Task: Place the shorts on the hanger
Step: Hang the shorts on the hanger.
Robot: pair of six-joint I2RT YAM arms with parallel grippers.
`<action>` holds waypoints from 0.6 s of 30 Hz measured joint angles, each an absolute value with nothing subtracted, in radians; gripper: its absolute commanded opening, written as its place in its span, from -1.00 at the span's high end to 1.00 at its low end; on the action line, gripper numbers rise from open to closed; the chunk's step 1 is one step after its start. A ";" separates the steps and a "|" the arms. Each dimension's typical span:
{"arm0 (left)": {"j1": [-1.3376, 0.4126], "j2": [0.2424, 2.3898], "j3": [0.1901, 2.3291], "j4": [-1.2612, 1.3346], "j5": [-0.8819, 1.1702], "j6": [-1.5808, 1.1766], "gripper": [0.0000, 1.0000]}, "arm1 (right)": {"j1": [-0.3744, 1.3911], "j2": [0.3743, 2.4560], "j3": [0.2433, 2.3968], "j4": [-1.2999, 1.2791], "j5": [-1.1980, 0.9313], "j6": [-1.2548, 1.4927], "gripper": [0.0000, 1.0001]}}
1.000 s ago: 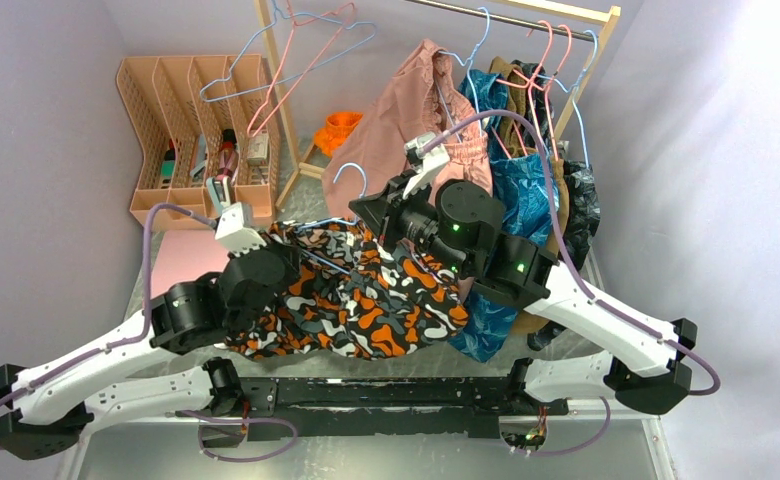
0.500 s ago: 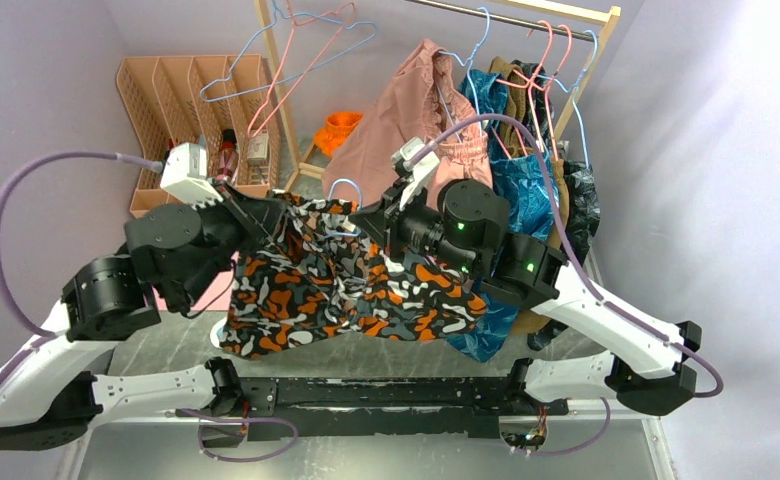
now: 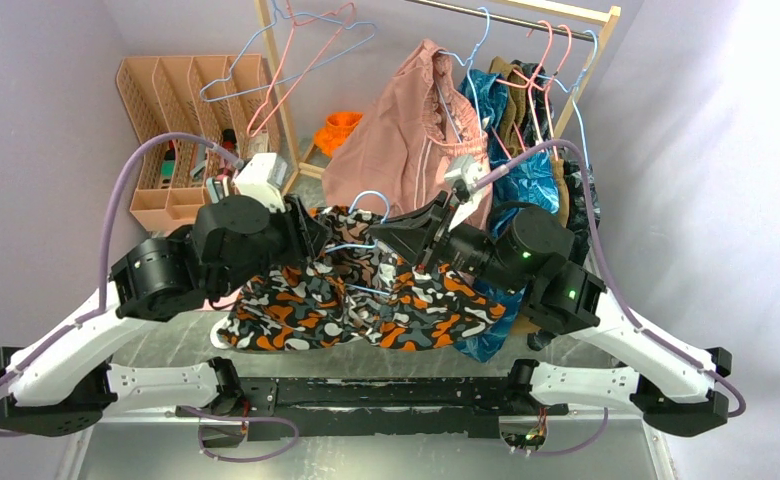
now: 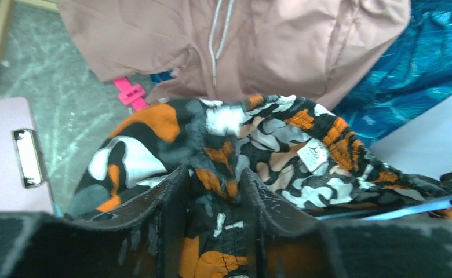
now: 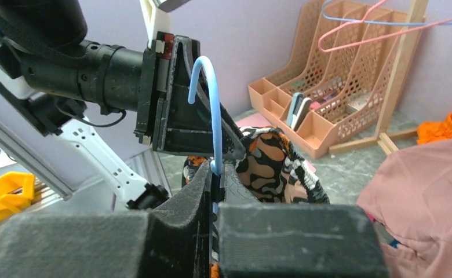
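The camouflage-print shorts (image 3: 351, 300) hang in the air between my two arms, draped over the light-blue hanger (image 3: 371, 200), whose hook stands up above the fabric. My left gripper (image 3: 311, 235) is opening around a fold of the shorts (image 4: 218, 174) near the waistband. My right gripper (image 3: 396, 232) is shut on the neck of the hanger (image 5: 209, 110), just under its hook, with the shorts (image 5: 276, 162) right behind its fingers. The hanger's bar shows as a blue line under the fabric in the left wrist view (image 4: 409, 205).
A dusty-pink garment (image 3: 406, 130) and a blue leaf-print garment (image 3: 521, 190) hang on the rail (image 3: 526, 15) behind. Pink and blue spare hangers (image 3: 296, 50) hang at the back left. A tan file rack (image 3: 191, 110) stands at the left. A pink clipboard (image 4: 9, 156) lies on the table.
My left gripper has swung up and right with the shorts. My right gripper has moved right with the hanger, and the shorts now hang higher between the arms.
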State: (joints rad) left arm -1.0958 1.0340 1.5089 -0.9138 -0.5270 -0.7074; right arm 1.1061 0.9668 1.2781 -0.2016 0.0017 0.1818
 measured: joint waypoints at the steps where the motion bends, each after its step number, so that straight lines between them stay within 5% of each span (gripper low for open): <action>1: -1.096 1.029 1.509 -0.913 -0.517 -0.702 -0.08 | 1.106 0.960 1.273 -0.187 -0.001 0.186 1.00; 10: -1.096 0.880 1.479 -0.826 -0.398 -0.627 -0.46 | 1.106 0.933 1.249 -0.140 0.021 0.201 1.00; 18: -1.096 0.702 1.382 -0.690 -0.365 -0.470 -0.60 | 1.106 0.906 1.221 -0.146 0.077 0.179 1.00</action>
State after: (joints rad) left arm -1.0958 0.7017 1.3823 -0.6903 -0.3653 -0.4702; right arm 1.1061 0.9062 1.2209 -0.1455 0.0772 0.1791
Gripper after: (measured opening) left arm 0.774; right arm 0.034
